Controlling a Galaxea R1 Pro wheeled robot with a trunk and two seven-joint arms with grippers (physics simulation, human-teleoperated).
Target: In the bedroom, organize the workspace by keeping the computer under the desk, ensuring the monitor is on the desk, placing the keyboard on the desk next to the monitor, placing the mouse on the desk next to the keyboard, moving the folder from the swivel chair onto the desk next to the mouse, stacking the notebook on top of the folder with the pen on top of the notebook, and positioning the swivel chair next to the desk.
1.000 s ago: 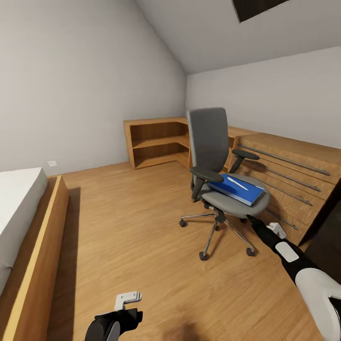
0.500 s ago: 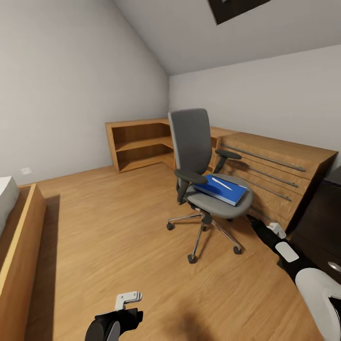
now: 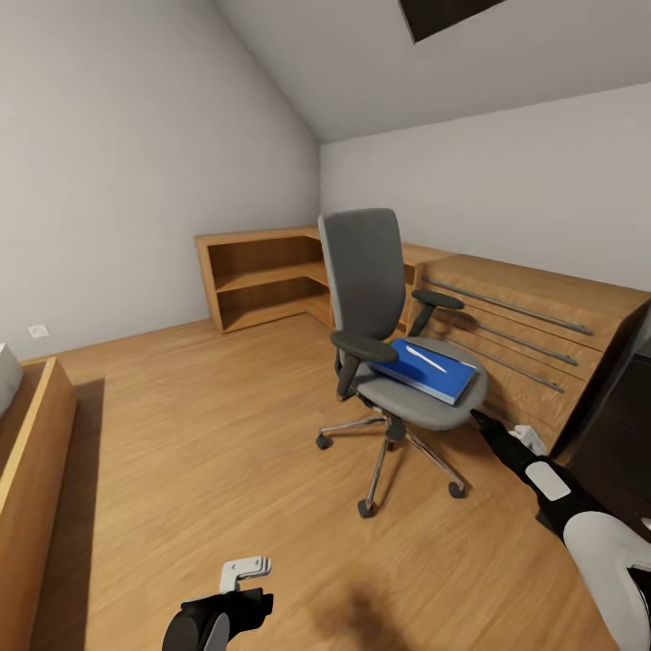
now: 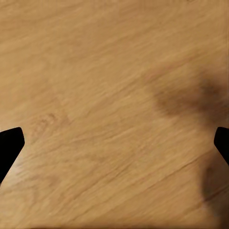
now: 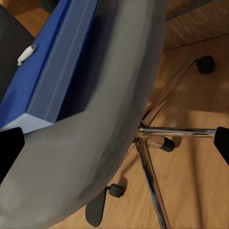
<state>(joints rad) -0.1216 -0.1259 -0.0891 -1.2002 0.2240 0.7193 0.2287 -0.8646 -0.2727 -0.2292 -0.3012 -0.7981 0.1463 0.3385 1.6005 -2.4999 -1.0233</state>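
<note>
The grey swivel chair (image 3: 366, 262) stands on the wood floor, away from the walls. On its seat (image 5: 109, 143) lies the blue folder (image 3: 427, 371) with a white pen (image 3: 425, 355) on top; both also show close up in the right wrist view, folder (image 5: 57, 71) and pen (image 5: 26, 55). My right gripper (image 3: 477, 419) hovers just off the seat's near edge, below the folder's corner, open (image 5: 114, 143) with nothing between its fingers. My left gripper (image 4: 114, 143) is open over bare floor, low at my left side.
A low light-wood shelf unit (image 3: 262, 276) fills the far corner. Wood drawers with grey bar handles (image 3: 524, 334) run along the right wall. A black unit (image 3: 619, 425) stands at the right edge, and a bed frame (image 3: 32, 452) at the left. The chair's chrome base (image 5: 162, 133) spreads over the floor.
The whole view has swung right: the bed slid off to the left and the chair shifted left in the picture. Both arms hold the same pose.
</note>
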